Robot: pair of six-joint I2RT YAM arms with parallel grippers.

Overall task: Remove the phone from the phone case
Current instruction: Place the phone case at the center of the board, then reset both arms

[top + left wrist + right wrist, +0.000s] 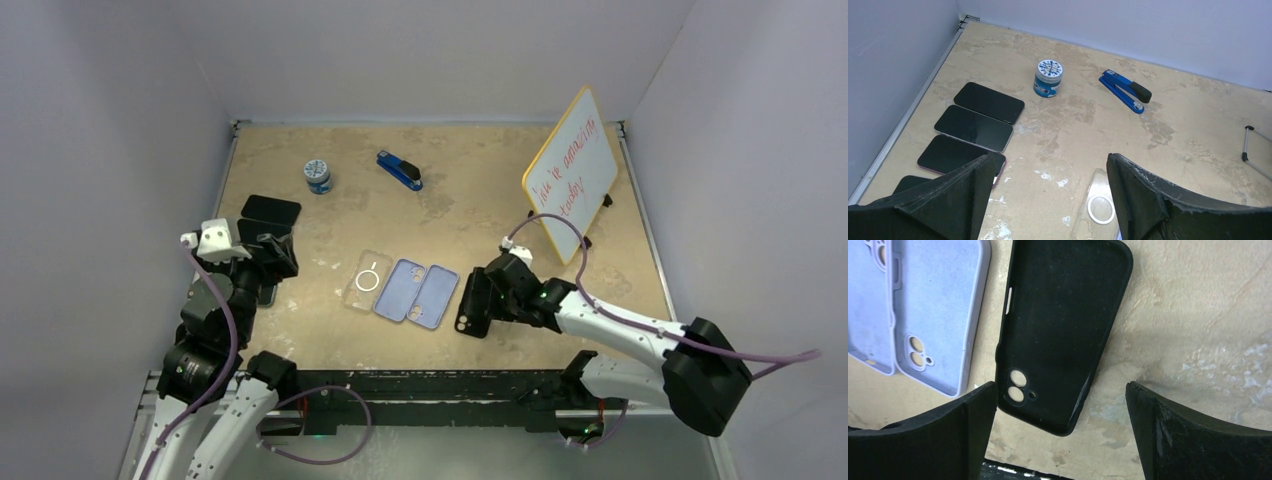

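Note:
Several black phones lie bare, screen up, in a row at the left [973, 127]; in the top view the farthest one shows [270, 210]. My left gripper [1050, 165] is open and empty above the table, partly hiding the phones in the top view [278, 258]. An empty black phone case [1063, 330] lies flat, table colour showing through its camera holes. My right gripper [1060, 440] is open and empty just above its near end, seen from the top [478, 300] with the case [468, 318] under it.
Two lavender cases [400, 290] [436, 297] and a clear case [367, 280] lie empty mid-table. A blue-lidded jar [318, 176] and a blue stapler [400, 170] stand at the back. A whiteboard on a stand [570, 175] is at the back right.

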